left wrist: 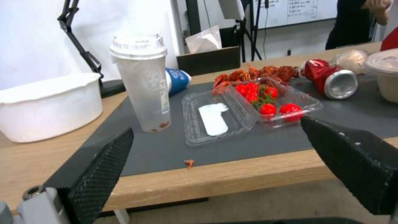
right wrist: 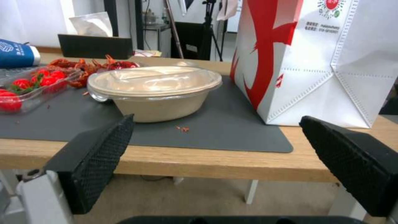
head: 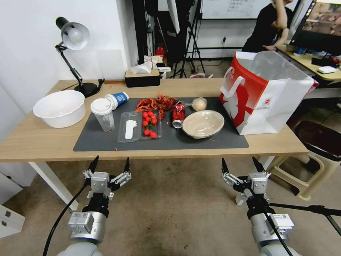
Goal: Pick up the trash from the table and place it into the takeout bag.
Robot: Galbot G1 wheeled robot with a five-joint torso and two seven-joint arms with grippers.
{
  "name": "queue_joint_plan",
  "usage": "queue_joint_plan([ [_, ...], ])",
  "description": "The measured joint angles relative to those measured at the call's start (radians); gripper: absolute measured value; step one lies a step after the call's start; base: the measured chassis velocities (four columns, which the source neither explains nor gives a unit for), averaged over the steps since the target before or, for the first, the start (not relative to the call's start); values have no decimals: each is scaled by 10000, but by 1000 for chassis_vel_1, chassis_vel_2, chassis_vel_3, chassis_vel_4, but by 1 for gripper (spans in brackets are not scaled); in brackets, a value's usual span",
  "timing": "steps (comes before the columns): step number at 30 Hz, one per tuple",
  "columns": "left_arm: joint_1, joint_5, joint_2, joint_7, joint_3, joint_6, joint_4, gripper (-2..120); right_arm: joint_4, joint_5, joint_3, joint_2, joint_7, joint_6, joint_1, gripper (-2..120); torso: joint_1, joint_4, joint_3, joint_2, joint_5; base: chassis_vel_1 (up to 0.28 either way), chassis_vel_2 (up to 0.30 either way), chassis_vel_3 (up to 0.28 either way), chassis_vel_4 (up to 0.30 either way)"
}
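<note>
Start of task: nothing picked yet. My left gripper (head: pixel 109 164) and right gripper (head: pixel 241 165) hover just before table (head: pixel 35 142) front edge, both spread wide, empty. Trash on grey mat (head: pixel 227 140): lidded bowl (head: pixel 203 123) nearest takeout bag (head: pixel 270 92), crushed red can (head: pixel 178 114) beside it, clear cup (head: pixel 103 114), blue paper cup (head: pixel 118 99) on side. Next, I judge: right gripper reaches bowl. Bag print too small to read.

I'm seeing a white wall (head: pixel 28 53) rising behind, a beige floor (head: pixel 177 206) spreading below, a plastic stool (head: pixel 312 156) sitting right.
</note>
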Motion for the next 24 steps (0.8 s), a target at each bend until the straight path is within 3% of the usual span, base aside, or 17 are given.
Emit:
queue_joint_plan([
  [24, -76, -191, 49, -51, 23, 63, -11, 100, 42, -1, 2, 52, -96, -14, -7, 100, 0, 2, 0, 0, 0, 0, 0, 0, 0],
])
